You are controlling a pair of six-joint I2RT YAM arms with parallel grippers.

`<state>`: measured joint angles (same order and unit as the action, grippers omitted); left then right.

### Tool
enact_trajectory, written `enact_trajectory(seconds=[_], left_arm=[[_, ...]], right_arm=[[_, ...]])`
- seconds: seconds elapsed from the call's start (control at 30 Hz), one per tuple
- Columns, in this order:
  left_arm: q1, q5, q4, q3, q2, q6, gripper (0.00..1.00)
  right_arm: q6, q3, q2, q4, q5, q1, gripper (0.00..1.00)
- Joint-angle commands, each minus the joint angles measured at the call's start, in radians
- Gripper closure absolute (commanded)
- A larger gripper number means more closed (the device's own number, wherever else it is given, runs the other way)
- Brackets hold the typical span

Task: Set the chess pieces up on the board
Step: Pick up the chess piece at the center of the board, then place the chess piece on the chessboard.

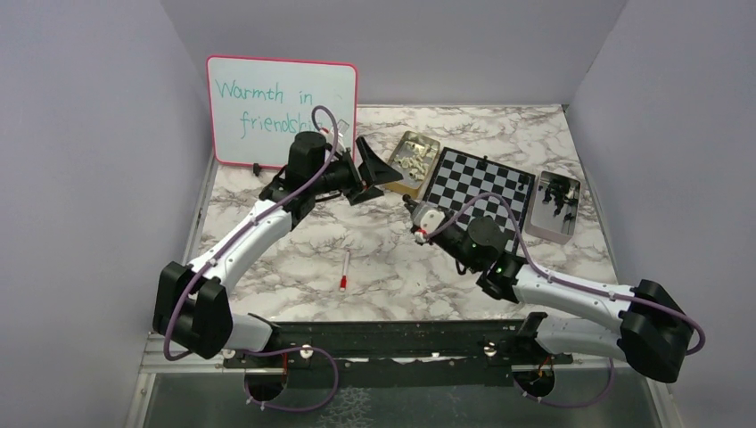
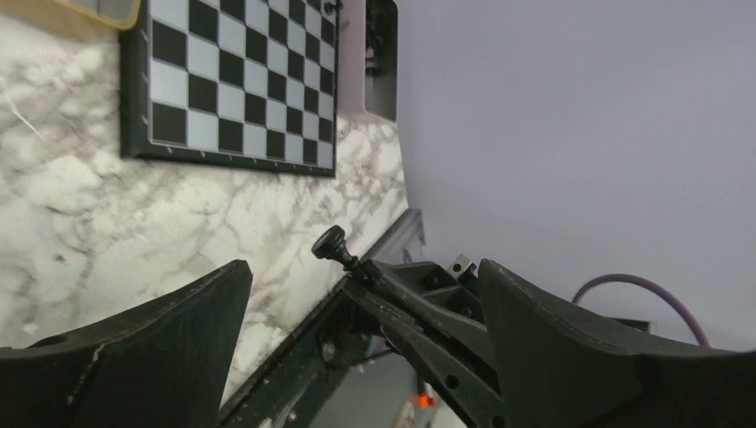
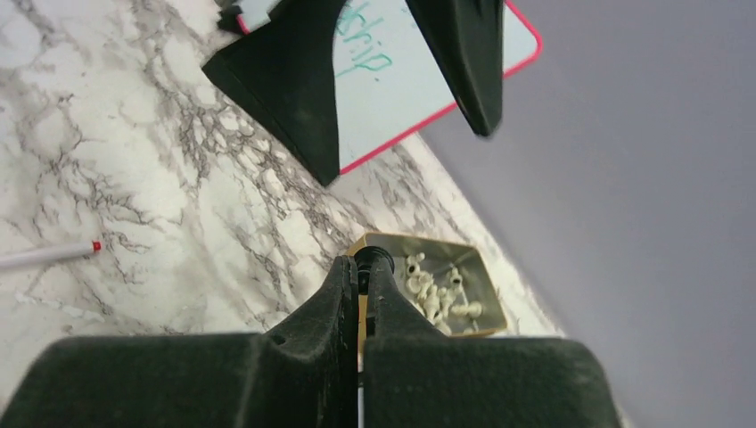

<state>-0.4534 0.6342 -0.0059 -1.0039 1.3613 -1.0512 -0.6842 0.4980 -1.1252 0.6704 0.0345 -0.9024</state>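
Marble table (image 1: pixel 374 259); board (image 1: pixel 481 189) nearly bare, right of centre. Aloft just left of board, right gripper (image 3: pixel 361 278) pinches black pawn (image 3: pixel 373 258); left gripper (image 1: pixel 378 173) spread, empty, facing it. Step: carry pawn to board. Next: swing right, lower onto pawn-row square, keep upright, release gently.

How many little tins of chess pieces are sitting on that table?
2. A gold tin of cream pieces sits just left of the board in the overhead view; a grey tin of black pieces sits just right of it. No others show.
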Motion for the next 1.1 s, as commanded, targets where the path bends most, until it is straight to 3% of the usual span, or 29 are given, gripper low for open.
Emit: enact_trajectory(seconds=[0.0, 0.17, 0.47, 0.6, 0.77, 1.07], left_arm=[[0.032, -0.138, -0.19, -0.131, -0.048, 0.216, 0.01], [0.036, -0.264, -0.284, -0.18, -0.103, 0.399, 0.01], [0.033, -0.433, -0.284, -0.002, -0.312, 0.721, 0.01], [0.024, -0.441, -0.2, 0.119, -0.377, 0.726, 0.01], [-0.006, -0.465, -0.238, 0.134, -0.355, 0.809, 0.01], [-0.013, -0.429, -0.266, 0.171, -0.378, 0.884, 0.01]], right_arm=[[0.288, 0.071, 0.038, -0.159, 0.222, -0.001, 0.99], [0.455, 0.143, 0.043, -0.316, 0.316, 0.04, 0.99], [0.732, 0.368, -0.089, -0.64, 0.234, 0.367, 0.99], [0.804, 0.439, -0.181, -0.73, 0.204, 0.516, 0.99], [0.861, 0.568, -0.337, -0.822, 0.17, 0.688, 0.99], [0.945, 0.772, -0.606, -0.905, 0.129, 0.865, 0.99]])
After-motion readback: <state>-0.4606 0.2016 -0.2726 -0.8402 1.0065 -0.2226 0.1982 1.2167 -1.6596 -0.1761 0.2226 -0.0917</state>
